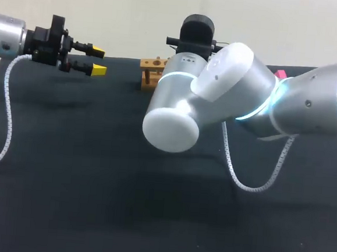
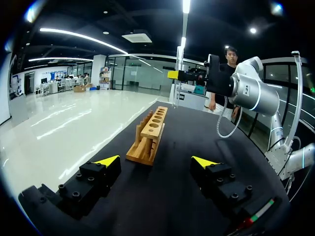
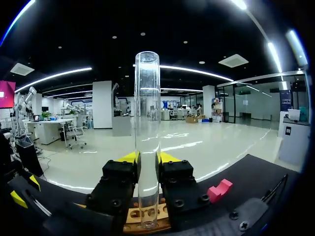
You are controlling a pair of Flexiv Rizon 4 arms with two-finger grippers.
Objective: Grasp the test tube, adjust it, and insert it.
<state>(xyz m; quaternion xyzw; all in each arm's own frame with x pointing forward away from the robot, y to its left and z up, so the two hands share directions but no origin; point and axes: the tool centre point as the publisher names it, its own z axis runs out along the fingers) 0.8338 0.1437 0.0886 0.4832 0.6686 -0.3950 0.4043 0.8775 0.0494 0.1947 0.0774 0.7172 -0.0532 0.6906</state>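
A clear glass test tube (image 3: 146, 113) stands upright between the fingers of my right gripper (image 3: 147, 160), which is shut on its lower half. The tube's rounded bottom end hangs just over the holed top of the wooden rack (image 3: 147, 216). In the head view the rack (image 1: 152, 69) sits at the table's far middle, and my right arm (image 1: 229, 90) hides its own gripper and the tube. My left gripper (image 1: 99, 61) hovers open and empty to the left of the rack. From the left wrist view, that gripper (image 2: 156, 161) points at the rack (image 2: 150, 135), with my right arm (image 2: 246, 91) above the rack's far end.
A small pink block (image 3: 220, 189) lies on the black table (image 1: 93, 190) beside the rack, on the right in the head view (image 1: 281, 73). White coiled cables hang from both arms, the right one (image 1: 251, 182) down to the tabletop.
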